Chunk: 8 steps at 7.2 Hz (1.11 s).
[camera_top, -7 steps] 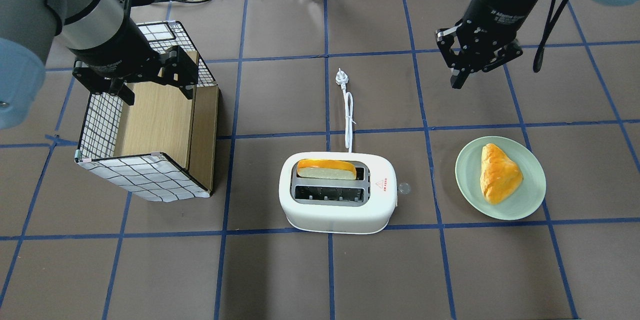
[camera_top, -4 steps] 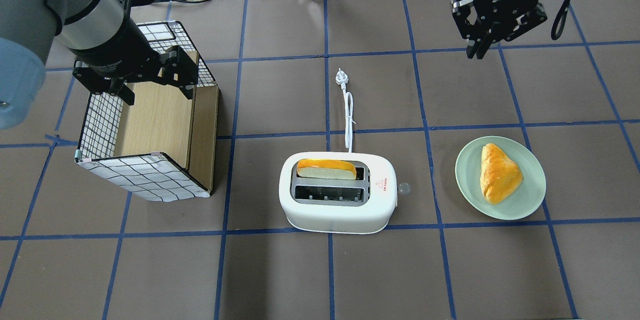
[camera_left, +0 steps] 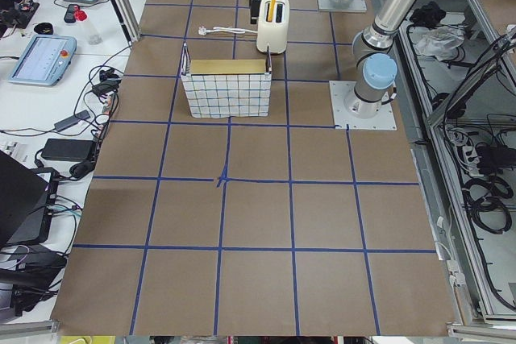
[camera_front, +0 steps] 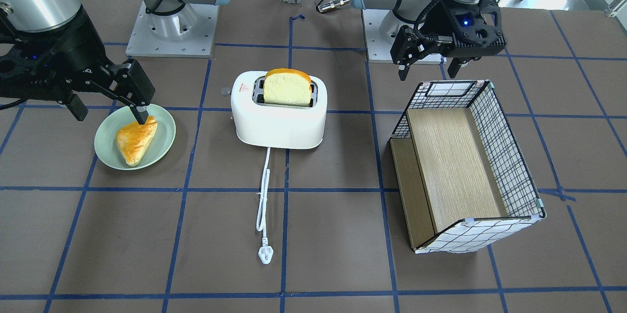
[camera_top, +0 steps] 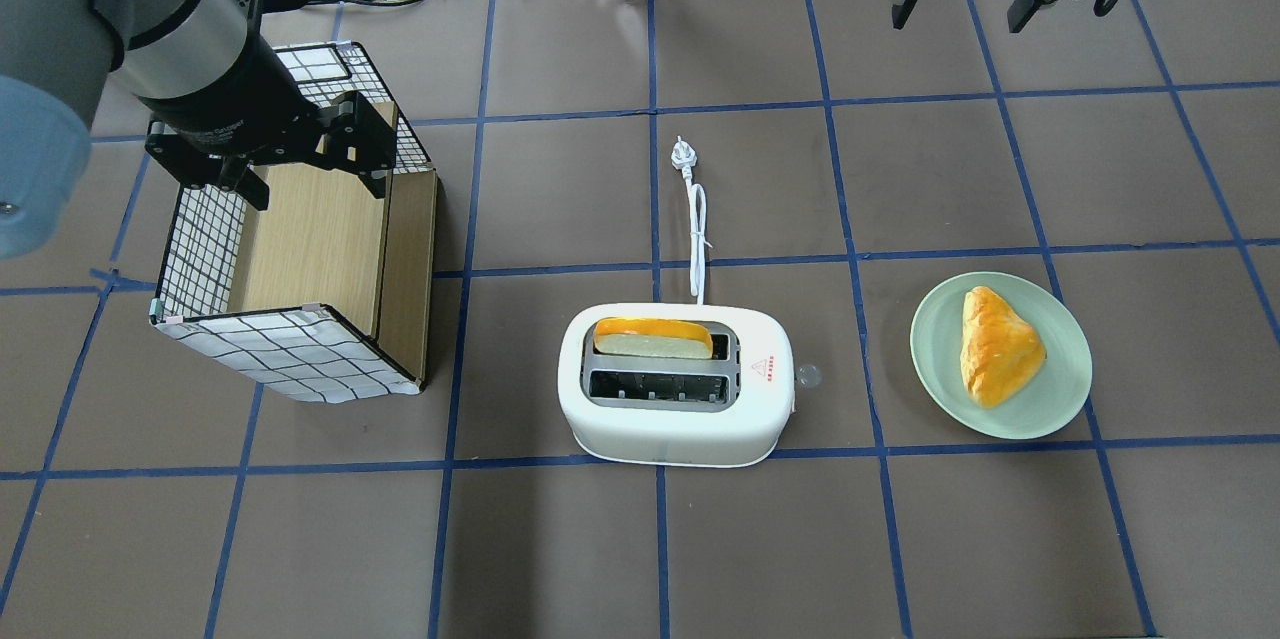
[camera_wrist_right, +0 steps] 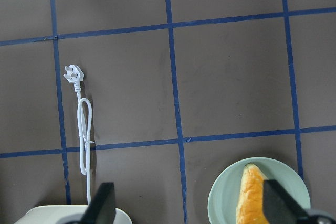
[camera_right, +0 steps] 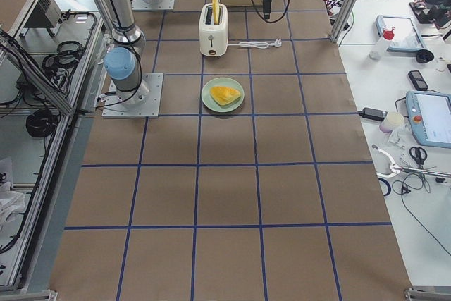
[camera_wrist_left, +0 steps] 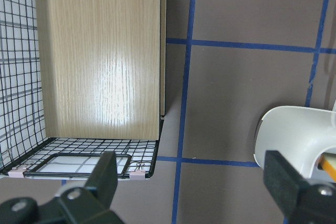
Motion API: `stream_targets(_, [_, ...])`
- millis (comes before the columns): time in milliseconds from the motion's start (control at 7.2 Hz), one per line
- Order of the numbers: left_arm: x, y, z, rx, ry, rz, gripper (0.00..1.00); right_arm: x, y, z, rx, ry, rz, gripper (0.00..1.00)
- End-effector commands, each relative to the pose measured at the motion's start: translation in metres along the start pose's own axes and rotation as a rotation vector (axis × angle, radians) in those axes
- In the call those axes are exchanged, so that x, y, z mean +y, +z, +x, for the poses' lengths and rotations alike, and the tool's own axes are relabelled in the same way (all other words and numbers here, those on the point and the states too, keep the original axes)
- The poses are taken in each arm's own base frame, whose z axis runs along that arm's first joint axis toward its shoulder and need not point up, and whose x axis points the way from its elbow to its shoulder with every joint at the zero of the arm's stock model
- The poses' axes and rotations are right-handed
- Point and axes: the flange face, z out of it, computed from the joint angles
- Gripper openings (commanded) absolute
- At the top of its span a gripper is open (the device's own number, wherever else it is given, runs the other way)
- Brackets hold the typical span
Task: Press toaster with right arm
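The white toaster (camera_top: 675, 389) stands at the table's middle with a bread slice (camera_top: 652, 337) upright in its far slot; it also shows in the front view (camera_front: 279, 119). Its lever knob (camera_top: 808, 377) sticks out on the side facing the plate. Its white cord and plug (camera_top: 682, 154) lie on the far side. My right gripper (camera_top: 958, 7) is open and empty, high at the far right, well away from the toaster; in the front view it (camera_front: 110, 112) hangs over the plate. My left gripper (camera_top: 312, 181) is open and empty above the basket.
A grid-patterned wire basket (camera_top: 290, 354) with a wooden floor lies left of the toaster. A pale green plate (camera_top: 935, 344) with a golden pastry (camera_top: 998, 344) sits to the toaster's right. Cables and devices lie beyond the far edge.
My right gripper has moved from mid-right to the view's top right, farther from the toaster, and its jaws have gone from close together to wide open. The left arm has not moved.
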Motion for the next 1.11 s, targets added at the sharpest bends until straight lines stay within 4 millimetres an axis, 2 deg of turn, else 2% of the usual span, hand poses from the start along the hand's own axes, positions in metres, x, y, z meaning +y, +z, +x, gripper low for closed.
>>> stream_targets(0, [0.0, 0.0, 0.0, 0.0, 0.0, 0.0, 1.0, 0.003, 0.002, -0.009, 0.041, -0.019, -0.003, 1.0])
stream_targets(139, [0.0, 0.0, 0.0, 0.0, 0.0, 0.0, 1.0, 0.005, 0.004, -0.017, 0.053, -0.042, -0.002, 1.0])
stream_targets(417, [0.0, 0.0, 0.0, 0.0, 0.0, 0.0, 1.0, 0.007, 0.015, -0.018, 0.035, -0.067, -0.061, 1.0])
stream_targets(833, [0.0, 0.0, 0.0, 0.0, 0.0, 0.0, 1.0, 0.015, 0.01, -0.015, 0.057, -0.022, -0.066, 1.0])
stream_targets(972, [0.0, 0.0, 0.0, 0.0, 0.0, 0.0, 1.0, 0.03, 0.009, -0.013, 0.059, -0.016, -0.07, 0.99])
